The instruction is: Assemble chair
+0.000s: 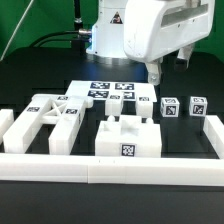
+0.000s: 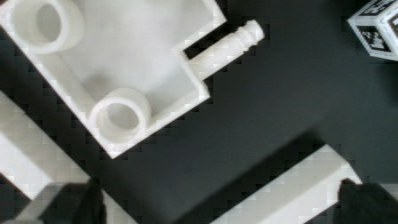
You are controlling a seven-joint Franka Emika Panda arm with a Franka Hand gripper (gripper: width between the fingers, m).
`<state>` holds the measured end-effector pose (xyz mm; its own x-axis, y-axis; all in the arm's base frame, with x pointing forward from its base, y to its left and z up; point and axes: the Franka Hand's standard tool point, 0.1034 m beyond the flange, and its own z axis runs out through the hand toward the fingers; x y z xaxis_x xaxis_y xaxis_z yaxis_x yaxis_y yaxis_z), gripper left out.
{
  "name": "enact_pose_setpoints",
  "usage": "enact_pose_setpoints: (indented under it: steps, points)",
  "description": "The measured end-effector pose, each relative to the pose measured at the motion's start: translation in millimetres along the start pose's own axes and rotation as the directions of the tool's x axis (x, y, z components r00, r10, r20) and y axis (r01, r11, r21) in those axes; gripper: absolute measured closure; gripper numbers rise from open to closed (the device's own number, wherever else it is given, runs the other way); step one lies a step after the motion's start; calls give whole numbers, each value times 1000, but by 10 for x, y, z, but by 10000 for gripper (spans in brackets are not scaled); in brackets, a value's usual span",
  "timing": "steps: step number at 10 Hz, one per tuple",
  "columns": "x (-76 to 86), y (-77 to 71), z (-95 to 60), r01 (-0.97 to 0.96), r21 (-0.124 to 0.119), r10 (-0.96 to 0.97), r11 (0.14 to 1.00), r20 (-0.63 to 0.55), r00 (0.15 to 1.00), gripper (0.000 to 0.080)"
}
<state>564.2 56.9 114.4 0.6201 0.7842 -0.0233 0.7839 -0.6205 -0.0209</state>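
Hovers above the bench [image 1: 25, 80], jaws spread wide, pinching nothing. Shows just ahead of the jaws, not between them, a flat chair piece [image 2: 125, 60] with two round sockets, edges aslant to the jaw line, peg [image 2: 237, 42] pointing sideways. Farther out, shows the blocky seat [image 1: 128, 140] and ladder frames [image 1: 45, 115]. Bears no readable writing, only square tags [image 2: 374, 30].

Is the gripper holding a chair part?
No, the gripper hangs open above the table with nothing between its fingers.
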Motion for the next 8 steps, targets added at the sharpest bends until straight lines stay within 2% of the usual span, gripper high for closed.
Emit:
enact_pose_setpoints:
  steps: [6,8]
  points:
    - [-13,11,22,6,2,-6,1000,2,1000,150]
    - [-118,183,193,36,10,-37,999,12,999,150]
